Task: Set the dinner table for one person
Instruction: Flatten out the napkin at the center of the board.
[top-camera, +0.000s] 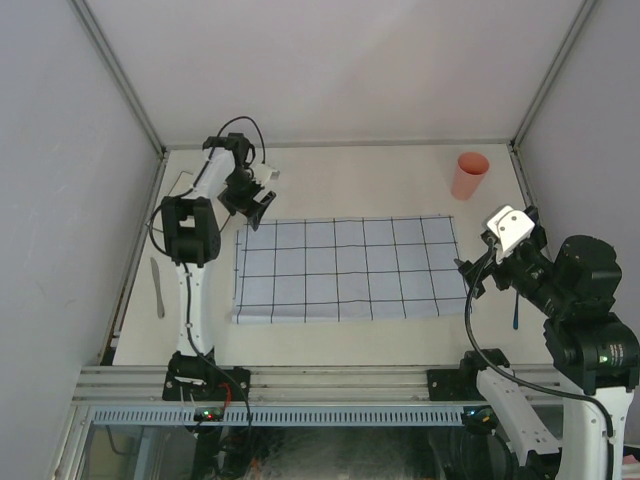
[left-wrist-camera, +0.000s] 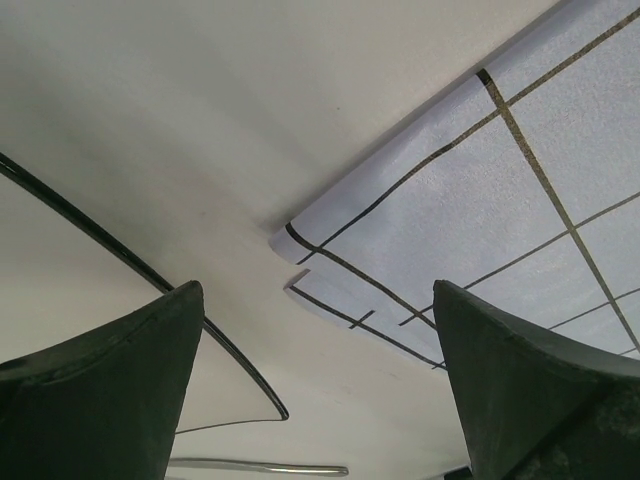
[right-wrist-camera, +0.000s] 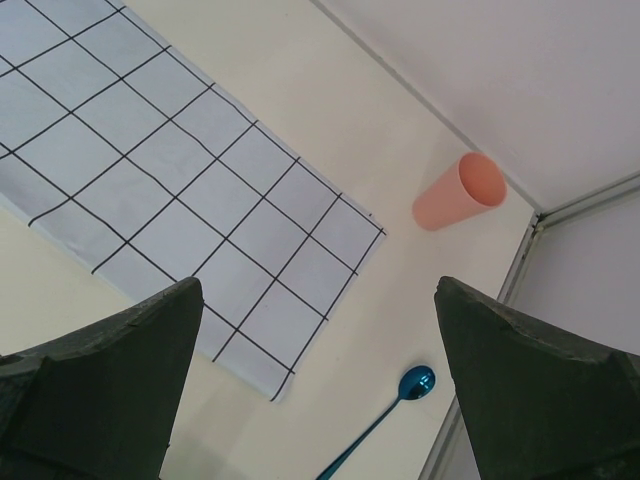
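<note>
Out at nine o'clock a pale knife (top-camera: 157, 287) lies by the left rail of the dinner table (top-camera: 360, 185), the off-white surface under everything here. Next along, the left gripper (top-camera: 256, 212) hovers just over the ten o'clock corner of the checked placemat (top-camera: 345, 268), jaws spread wide with nothing in them, and in the wrist view that corner looks doubled under itself. The mat lies dead centre and is otherwise flat. Up at one o'clock stands an orange cup (top-camera: 470, 175), just off the mat's back right corner. The right gripper (top-camera: 470, 278) hangs at three o'clock beside the mat's right edge, also wide open and empty, with a blue spoon (top-camera: 516, 310) just beyond it. I'd call this the mat-laying step. The next move calls for flattening that corner, then fetching cutlery and cup.
</note>
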